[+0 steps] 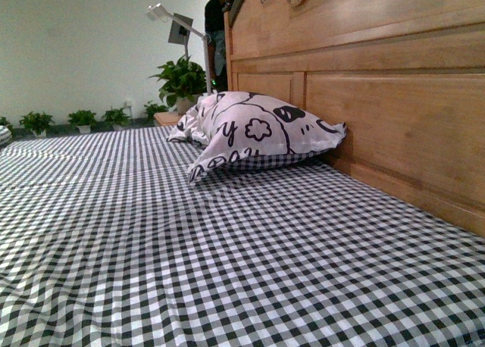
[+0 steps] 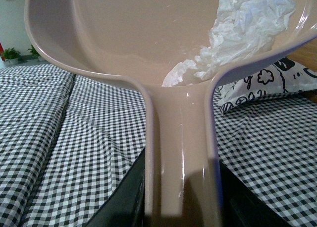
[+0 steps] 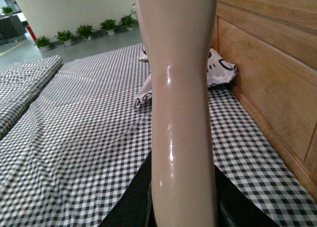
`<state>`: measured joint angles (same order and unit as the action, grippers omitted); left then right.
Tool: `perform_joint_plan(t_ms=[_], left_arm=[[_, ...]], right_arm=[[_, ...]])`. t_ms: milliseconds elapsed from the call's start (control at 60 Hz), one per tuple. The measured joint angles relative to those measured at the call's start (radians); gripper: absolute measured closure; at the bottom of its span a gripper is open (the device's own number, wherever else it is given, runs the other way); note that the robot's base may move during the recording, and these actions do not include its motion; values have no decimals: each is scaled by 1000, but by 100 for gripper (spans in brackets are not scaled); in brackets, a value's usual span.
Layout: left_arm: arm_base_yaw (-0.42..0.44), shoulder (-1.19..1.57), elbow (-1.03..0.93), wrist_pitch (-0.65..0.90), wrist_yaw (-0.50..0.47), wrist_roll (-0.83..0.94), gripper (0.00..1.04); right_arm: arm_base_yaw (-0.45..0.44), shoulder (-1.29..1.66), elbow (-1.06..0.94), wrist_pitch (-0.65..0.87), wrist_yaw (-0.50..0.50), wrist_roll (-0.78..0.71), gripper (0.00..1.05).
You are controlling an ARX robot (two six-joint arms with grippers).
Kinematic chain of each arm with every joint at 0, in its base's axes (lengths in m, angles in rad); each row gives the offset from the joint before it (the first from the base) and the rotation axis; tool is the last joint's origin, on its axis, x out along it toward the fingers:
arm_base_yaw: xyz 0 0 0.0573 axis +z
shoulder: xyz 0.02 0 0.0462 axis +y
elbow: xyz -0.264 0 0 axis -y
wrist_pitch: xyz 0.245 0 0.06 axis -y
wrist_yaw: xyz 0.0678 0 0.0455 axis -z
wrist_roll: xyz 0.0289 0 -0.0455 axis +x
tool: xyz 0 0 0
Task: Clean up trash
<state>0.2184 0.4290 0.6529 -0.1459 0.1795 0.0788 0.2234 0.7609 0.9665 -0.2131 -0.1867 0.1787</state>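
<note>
A bed covered with a black-and-white checked sheet (image 1: 227, 271) fills the front view, with a wooden headboard (image 1: 379, 97) running along its right side. A white pillow with black cartoon prints (image 1: 258, 131) lies at the head edge of the bed, its far end touching the headboard. Beyond the far edge of the bed, small potted plants (image 1: 79, 120) line the base of a pale wall, and a larger leafy plant (image 1: 182, 78) stands beside a white lamp (image 1: 170, 21). Neither arm shows in the front view.

In the left wrist view, a beige plastic dustpan (image 2: 124, 43) is held above the sheet, its long handle (image 2: 181, 157) running down into the dark body of the left gripper (image 2: 181, 214). The gripper is clamped around that handle, its dark fingers showing on both sides of it. The trash (image 2: 242, 31), a crumpled wad of white paper, sits inside the pan against its side wall, on the side nearest the pillow.

In the right wrist view, a second beige handle (image 3: 181, 113) rises upright from the right gripper (image 3: 181, 214), which is closed around it. What the handle ends in lies out of frame. The pillow shows behind it, against the headboard.
</note>
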Motion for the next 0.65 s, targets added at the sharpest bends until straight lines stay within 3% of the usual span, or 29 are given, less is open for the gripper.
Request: perform_joint_plan(t_ms=[650], left_arm=[[0, 0, 0, 0, 0, -2, 79]], right_arm=[[0, 0, 0, 0, 0, 0, 86]])
